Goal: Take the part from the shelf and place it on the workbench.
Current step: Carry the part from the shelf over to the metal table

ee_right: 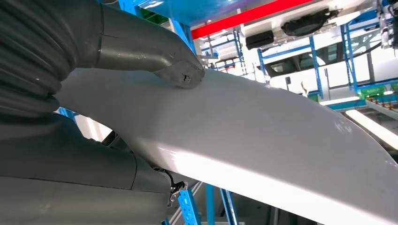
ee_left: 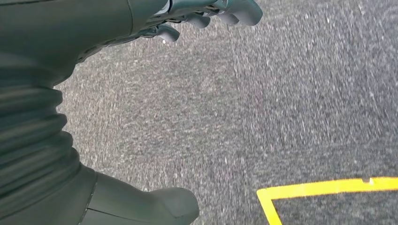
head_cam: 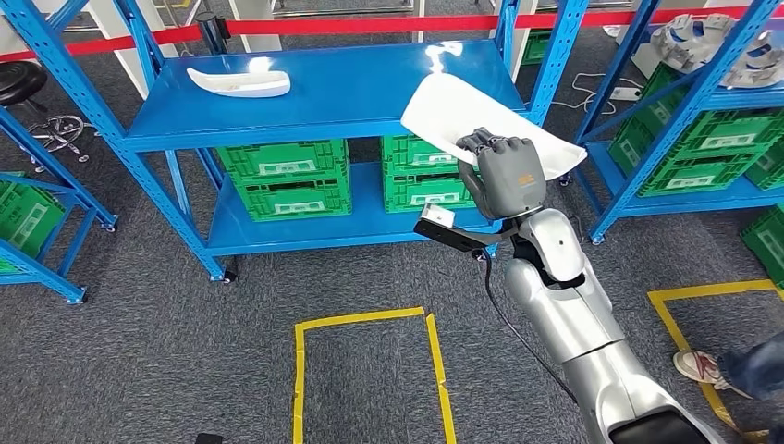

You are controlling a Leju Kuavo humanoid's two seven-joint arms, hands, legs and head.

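My right hand (head_cam: 504,171) grips a large, white, curved part (head_cam: 444,106) at its near edge, lifted in front of the right end of the blue shelf's top board (head_cam: 351,92). In the right wrist view the thumb (ee_right: 180,70) presses on the white part (ee_right: 263,136), with the other fingers underneath it. A second, smaller white part (head_cam: 238,82) lies on the left of the same board. My left hand (ee_left: 206,14) hangs over grey carpet, fingers loosely curled, holding nothing.
Green crates (head_cam: 287,176) fill the blue shelf's lower level. Another blue rack with green crates (head_cam: 703,166) stands to the right, one more at far left (head_cam: 37,203). Yellow tape squares (head_cam: 370,370) mark the carpet. A person's shoe (head_cam: 703,368) is at lower right.
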